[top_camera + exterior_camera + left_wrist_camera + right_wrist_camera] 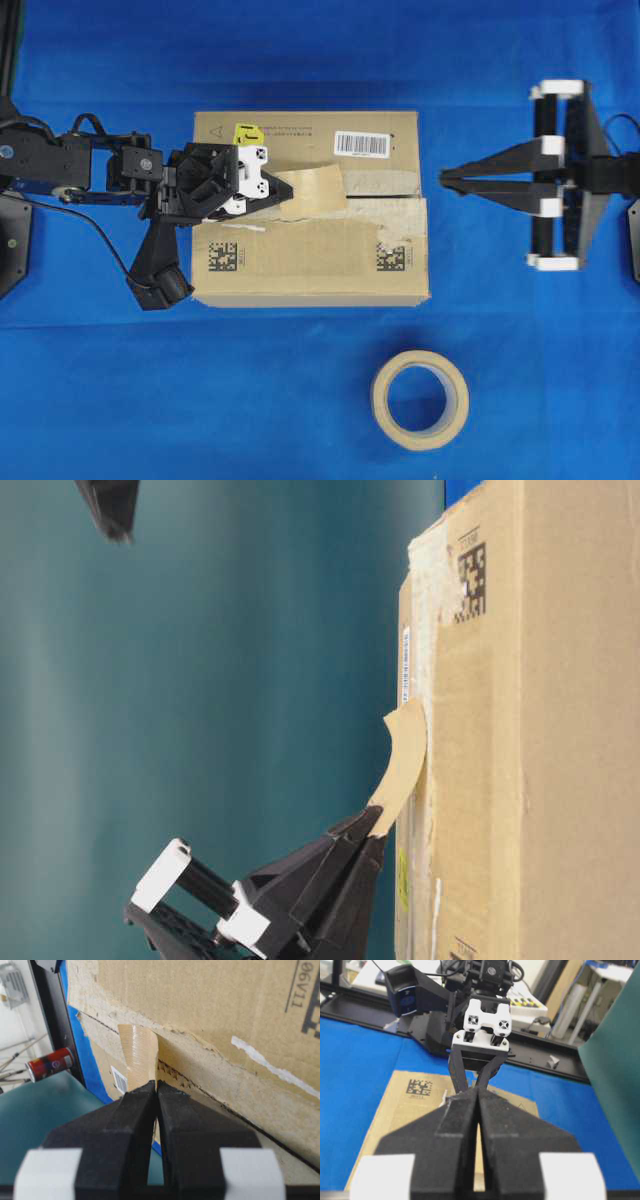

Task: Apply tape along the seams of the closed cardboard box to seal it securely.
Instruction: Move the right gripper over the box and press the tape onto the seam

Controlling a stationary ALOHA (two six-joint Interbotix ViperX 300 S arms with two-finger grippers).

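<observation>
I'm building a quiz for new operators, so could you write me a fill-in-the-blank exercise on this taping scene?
1. The left end effector is shut on the ____.
2. The right end effector, off the cardboard box, holds ____.
3. The tape roll lies on the ____ cloth.
4. The sticker beside the left end effector is ____.

Missing words: tape; nothing; blue; yellow

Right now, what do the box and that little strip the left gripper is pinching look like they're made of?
Cardboard box: matte brown corrugated board, judging by torn fibrous layers near the seam. Tape: probably thin tan packing film, slightly glossy, curling limply from the left gripper.
</observation>
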